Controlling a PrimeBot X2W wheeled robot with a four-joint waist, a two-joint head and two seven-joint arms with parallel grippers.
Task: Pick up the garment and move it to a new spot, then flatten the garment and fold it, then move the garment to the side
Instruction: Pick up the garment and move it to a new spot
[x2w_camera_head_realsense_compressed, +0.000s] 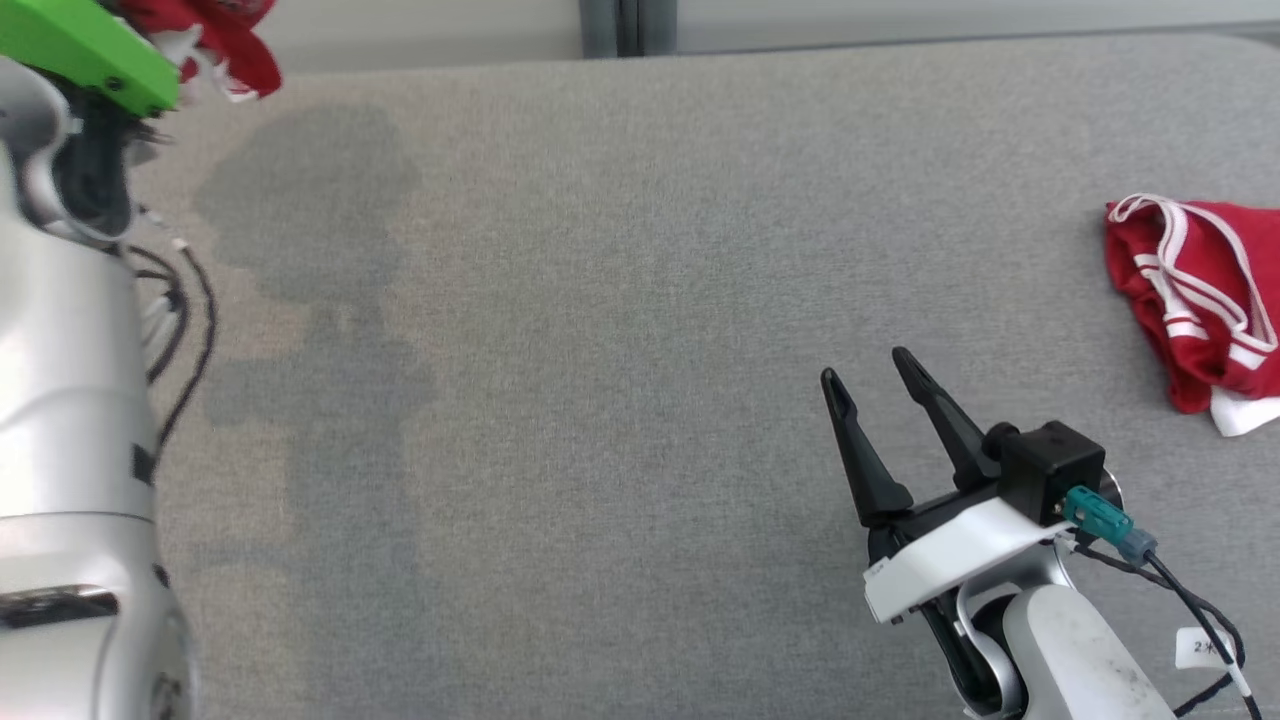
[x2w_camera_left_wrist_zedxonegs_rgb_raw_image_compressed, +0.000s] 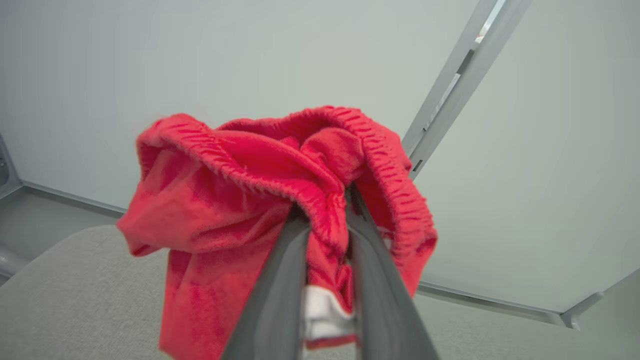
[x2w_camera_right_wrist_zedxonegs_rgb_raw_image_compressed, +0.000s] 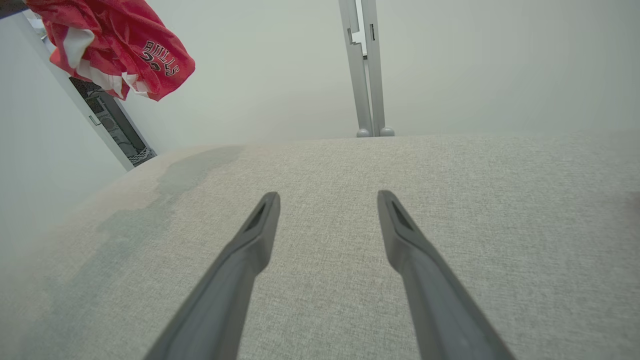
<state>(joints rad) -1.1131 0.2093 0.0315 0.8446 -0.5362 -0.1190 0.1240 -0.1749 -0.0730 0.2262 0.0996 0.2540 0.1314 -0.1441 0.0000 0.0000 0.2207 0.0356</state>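
In the head view, our left arm (x2w_camera_head_realsense_compressed: 70, 400) runs up the left edge to a green cover (x2w_camera_head_realsense_compressed: 85, 50). Just beyond that cover a bunch of the red garment (x2w_camera_head_realsense_compressed: 240, 45) hangs clear of the grey fabric surface (x2w_camera_head_realsense_compressed: 600, 300). Our right claw (x2w_camera_head_realsense_compressed: 866, 367) sits low over that surface with its two dark fingers spread apart and nothing between them. A second red garment (x2w_camera_head_realsense_compressed: 1200, 300) with white stripes lies folded on the surface, off to the right claw's outer side and a little ahead of its tips, well apart from it. The first garment hangs far off to its inner side.

In the left wrist view, our left claw (x2w_camera_left_wrist_zedxonegs_rgb_raw_image_compressed: 325, 210) is clenched on the garment. Its fingers pinch a fold of the ribbed waistband, and the cloth bunches over and around the tips and droops to the claw's left. A white piece of trim shows between the fingers nearer the wrist. The grey surface lies below the hanging cloth.

In the right wrist view, the right claw's fingers stand released and wide, with bare grey surface between and ahead of them. The garment hangs high and far to the claw's left, showing black lettering. A grey metal post (x2w_camera_right_wrist_zedxonegs_rgb_raw_image_compressed: 367, 75) rises straight ahead, beyond the surface's far edge.
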